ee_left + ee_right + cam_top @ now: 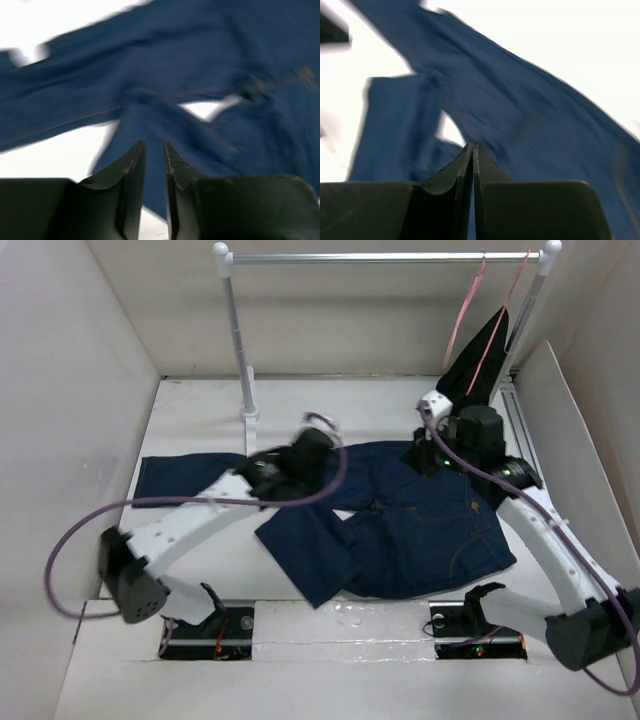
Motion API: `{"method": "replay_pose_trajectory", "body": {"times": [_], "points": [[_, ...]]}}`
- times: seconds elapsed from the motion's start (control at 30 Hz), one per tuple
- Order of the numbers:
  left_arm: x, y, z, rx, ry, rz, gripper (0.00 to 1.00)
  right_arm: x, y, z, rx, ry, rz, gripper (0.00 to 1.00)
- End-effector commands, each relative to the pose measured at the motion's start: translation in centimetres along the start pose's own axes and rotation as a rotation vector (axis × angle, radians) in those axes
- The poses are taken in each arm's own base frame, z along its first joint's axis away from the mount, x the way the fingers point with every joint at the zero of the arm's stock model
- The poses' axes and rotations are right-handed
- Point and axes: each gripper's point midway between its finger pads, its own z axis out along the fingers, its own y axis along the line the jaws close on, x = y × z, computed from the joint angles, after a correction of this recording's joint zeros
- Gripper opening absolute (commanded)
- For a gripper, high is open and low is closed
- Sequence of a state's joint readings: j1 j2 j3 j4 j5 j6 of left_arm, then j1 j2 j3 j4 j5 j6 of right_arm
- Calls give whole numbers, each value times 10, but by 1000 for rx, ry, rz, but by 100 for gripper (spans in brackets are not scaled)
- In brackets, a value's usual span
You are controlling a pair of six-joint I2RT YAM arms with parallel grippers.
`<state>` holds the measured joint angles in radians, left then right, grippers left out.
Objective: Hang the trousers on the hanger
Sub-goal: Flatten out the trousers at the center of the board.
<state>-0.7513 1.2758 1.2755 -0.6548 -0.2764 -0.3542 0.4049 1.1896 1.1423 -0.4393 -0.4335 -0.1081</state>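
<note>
My left gripper (155, 145) has its jaws drawn nearly together, with only a thin slit between them and nothing in that slit that I can see. It hangs over the trousers (210, 65) near where the two legs part. The feed is smeared, so I can't say whether the tips touch cloth. My right gripper (472, 146) is clenched, tips pressed flat together in the air well above the denim. I can see no cloth caught there.

From overhead, the trousers lie spread on the table (200, 415). One leg runs out to the left, the other bends down toward the near edge, and the waist end lies to the right. The right arm sits at their far edge. The hanger (462, 320) hangs bare on the rail (380, 257) at the back right, well apart from the trousers and just beside a black garment (478, 365).

I judge this is the opening step, getting a hold on the trousers, with nothing on the hanger yet. Next I need a sure pinch on the denim with both hands. Then I lift it and carry a leg or the waist across to the bare hanger, keeping clear of the black garment.
</note>
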Motion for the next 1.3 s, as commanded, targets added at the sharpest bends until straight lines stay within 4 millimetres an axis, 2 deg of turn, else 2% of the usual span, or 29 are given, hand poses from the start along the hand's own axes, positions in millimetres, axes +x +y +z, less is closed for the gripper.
{"method": "replay_pose_trajectory", "body": {"times": [0.0,0.07,0.1,0.13,0.17,0.23,0.3,0.4,0.5,0.53,0.6,0.73,0.93,1.0,1.1,1.2,1.27], "points": [[36,-72,-2,-2,23,219,17,39,-31,-40,165,77,60,10],[70,-105,-2,89,88,247,25,60,-43,-61,226,117,105,22],[90,-124,-8,155,116,280,30,60,-44,-73,252,99,101,33],[109,-129,-5,179,152,301,42,68,-46,-78,264,106,115,38],[123,-141,-5,218,179,316,46,72,-54,-86,299,97,139,42],[146,-157,-9,248,217,351,50,69,-52,-96,288,58,149,47],[166,-162,-2,214,244,408,50,71,-53,-100,281,46,161,47],[180,-169,6,163,252,444,51,70,-49,-100,263,42,161,48],[198,-188,11,185,273,473,50,67,-42,-98,227,27,150,48],[196,-189,11,186,266,471,50,66,-40,-98,218,25,150,48],[206,-191,19,164,276,494,49,65,-37,-97,197,16,144,48],[206,-188,32,105,250,501,43,59,-27,-95,148,-6,124,48],[216,-175,47,22,249,524,32,52,-10,-95,83,-34,102,48],[219,-168,51,-10,248,532,31,48,-3,-92,48,-47,93,48],[220,-157,56,-67,232,542,24,42,4,-91,14,-65,86,48],[214,-145,57,-136,202,547,1,34,6,-94,6,-83,72,48],[203,-131,51,-206,168,532,0,31,8,-93,-5,-85,65,48]]}}
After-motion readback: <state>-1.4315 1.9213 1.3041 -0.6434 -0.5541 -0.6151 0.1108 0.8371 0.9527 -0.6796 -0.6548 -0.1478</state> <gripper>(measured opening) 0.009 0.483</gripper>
